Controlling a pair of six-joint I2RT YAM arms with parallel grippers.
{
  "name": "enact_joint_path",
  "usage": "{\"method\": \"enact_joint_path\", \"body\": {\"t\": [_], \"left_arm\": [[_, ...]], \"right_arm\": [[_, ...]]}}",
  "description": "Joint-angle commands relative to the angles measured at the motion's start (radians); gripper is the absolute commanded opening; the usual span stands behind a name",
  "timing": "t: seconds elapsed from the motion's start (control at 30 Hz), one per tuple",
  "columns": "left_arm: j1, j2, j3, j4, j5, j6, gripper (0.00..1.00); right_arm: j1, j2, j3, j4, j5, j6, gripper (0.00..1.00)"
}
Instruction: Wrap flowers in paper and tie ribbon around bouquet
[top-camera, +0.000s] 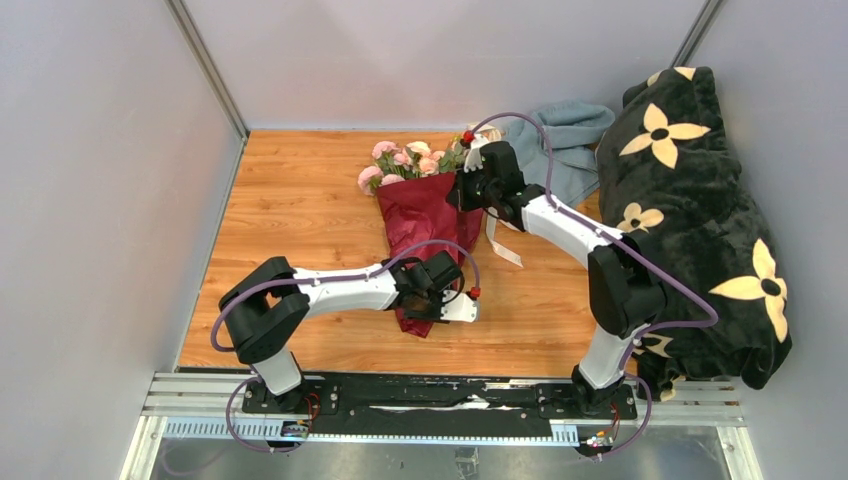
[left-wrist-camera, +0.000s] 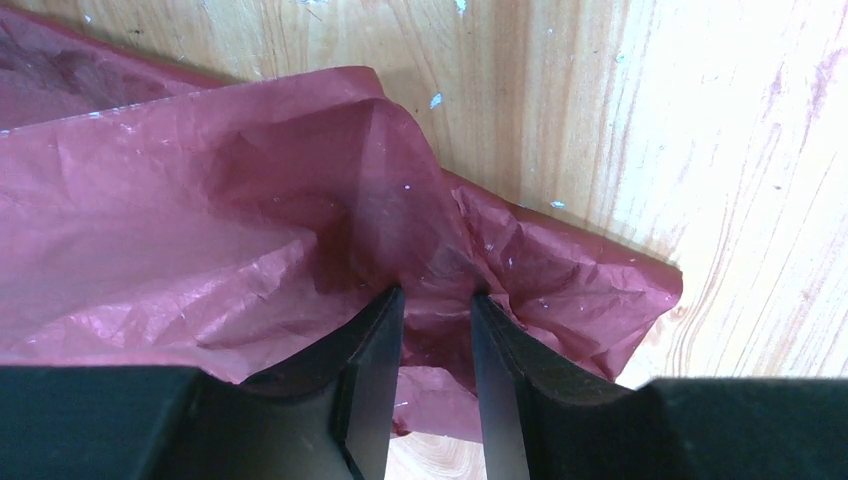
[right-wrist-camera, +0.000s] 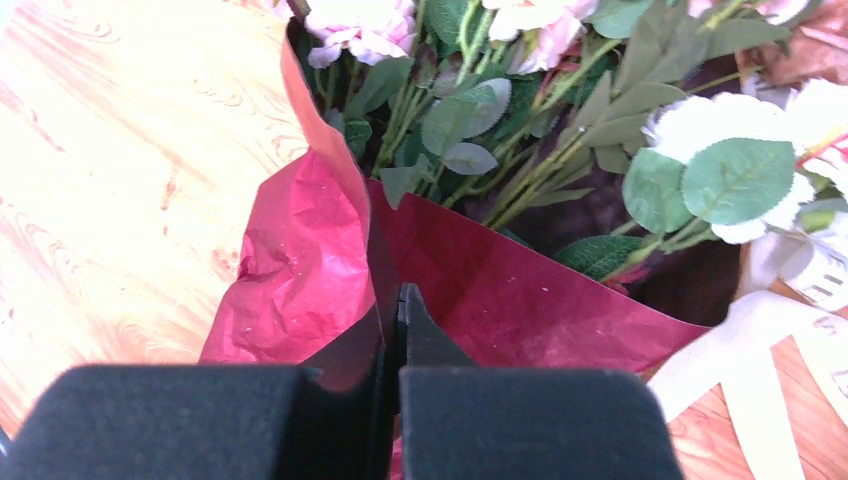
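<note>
Here's the bouquet, a cone of dark red crinkled paper (top-camera: 428, 215) lying in the middle of the light wooden table (top-camera: 290, 220), wide mouth to the far side, narrow tip towards the arms. Pale pink and cream roses (top-camera: 405, 160) with green leaves spill out of the far end. The left gripper (left-wrist-camera: 435, 295) is down at the narrow tip. Its fingers stand partly apart with a bunched ridge of the paper lying between them, so it is not yet clamped on that end. Up at the mouth, the right gripper (right-wrist-camera: 392, 292) has its jaws pressed together right on the paper's upper edge, where one flap folds over another just below the stems. The flat cream-beige ribbon (top-camera: 503, 250) lies on the wood just right of the cone, beside the right wrist. A grey-blue cloth (top-camera: 570, 140) sits at the far right. Next to it is a black plush blanket with cream flower shapes (top-camera: 700, 200).
</note>
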Motion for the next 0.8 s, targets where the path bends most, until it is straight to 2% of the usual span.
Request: {"method": "enact_joint_path", "body": {"t": [0.0,0.27,0.4,0.43,0.5,0.6,0.7,0.77], "left_arm": [[-0.017,0.09,-0.062,-0.042,0.004,0.021,0.42],[-0.096,0.118,-0.09,-0.098,0.003,0.034,0.42],[-0.102,0.126,-0.091,-0.11,0.03,0.031,0.43],[-0.102,0.128,-0.092,-0.112,0.038,0.03,0.43],[-0.102,0.132,-0.093,-0.112,0.039,0.027,0.43],[-0.102,0.139,-0.092,-0.113,0.065,0.027,0.44],[-0.102,0.15,-0.085,-0.113,0.069,0.026,0.44],[-0.102,0.154,-0.082,-0.11,0.071,0.026,0.44]], "right_arm": [[-0.053,0.007,-0.036,0.031,0.037,0.03,0.0],[-0.142,0.137,-0.082,0.165,-0.001,0.089,0.0],[-0.184,0.185,-0.065,0.2,-0.016,0.123,0.01],[-0.188,0.197,-0.049,0.183,-0.011,0.113,0.05],[-0.195,0.215,-0.015,0.121,0.0,0.081,0.18],[-0.204,0.175,0.008,0.038,0.069,0.02,0.3],[-0.208,0.099,0.045,-0.099,0.171,-0.047,0.37],[-0.203,0.037,0.061,-0.184,0.214,-0.075,0.37]]}}
